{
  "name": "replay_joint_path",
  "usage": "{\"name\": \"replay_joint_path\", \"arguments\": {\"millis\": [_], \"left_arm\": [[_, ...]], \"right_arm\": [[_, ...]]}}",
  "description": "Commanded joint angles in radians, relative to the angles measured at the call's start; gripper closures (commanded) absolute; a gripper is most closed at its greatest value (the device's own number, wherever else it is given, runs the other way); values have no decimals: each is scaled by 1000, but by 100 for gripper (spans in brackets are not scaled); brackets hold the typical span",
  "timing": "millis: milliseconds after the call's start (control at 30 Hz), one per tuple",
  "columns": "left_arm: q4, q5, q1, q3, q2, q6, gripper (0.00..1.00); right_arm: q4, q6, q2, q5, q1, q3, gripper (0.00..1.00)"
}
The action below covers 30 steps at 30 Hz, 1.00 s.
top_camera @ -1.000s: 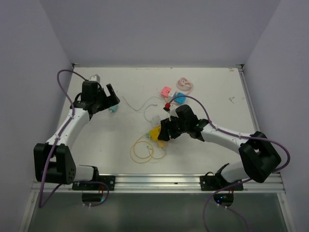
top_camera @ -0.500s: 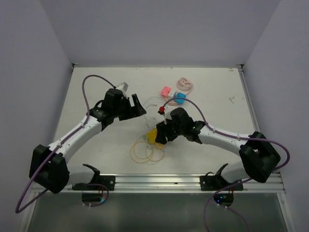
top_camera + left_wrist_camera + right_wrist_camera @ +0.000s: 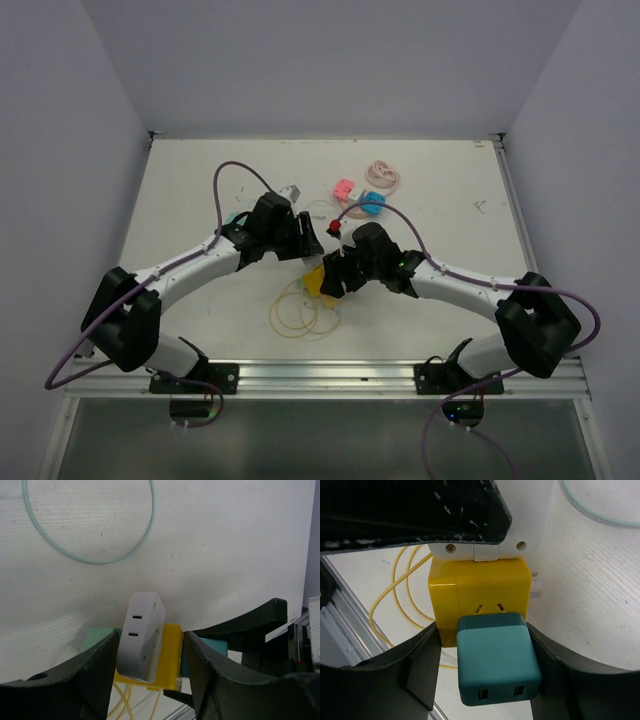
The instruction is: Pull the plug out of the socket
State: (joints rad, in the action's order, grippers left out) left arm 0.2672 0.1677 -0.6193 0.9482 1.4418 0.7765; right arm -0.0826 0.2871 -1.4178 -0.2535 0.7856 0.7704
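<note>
Right wrist camera looks at a yellow socket (image 3: 480,587) with a teal plug (image 3: 497,662) stuck in its face. The right gripper (image 3: 482,630) holds the yellow socket, with one finger pressed on each side. A white plug (image 3: 525,520) sits on the far end of the socket. The left gripper (image 3: 150,640) has its jaws half closed around the white plug and the socket. I cannot tell if they squeeze. All of this is near the middle of the table (image 3: 450,180).
</note>
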Motion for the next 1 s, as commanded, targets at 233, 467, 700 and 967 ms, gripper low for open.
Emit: {"name": "replay_joint_path", "arguments": {"millis": [233, 467, 700, 967], "left_arm": [[-78, -4, -14, 37, 39, 43, 68], [-97, -37, -11, 29, 22, 64, 100], [-236, -103, -5, -38, -38, 115, 100], [-381, -123, 52, -117, -95, 167, 100]], "right_arm": [[152, 15, 68, -61, 4, -28, 100], [187, 18, 86, -66, 4, -77, 100], [184, 7, 88, -107, 6, -94, 100], [153, -22, 94, -102, 4, -126, 100]]}}
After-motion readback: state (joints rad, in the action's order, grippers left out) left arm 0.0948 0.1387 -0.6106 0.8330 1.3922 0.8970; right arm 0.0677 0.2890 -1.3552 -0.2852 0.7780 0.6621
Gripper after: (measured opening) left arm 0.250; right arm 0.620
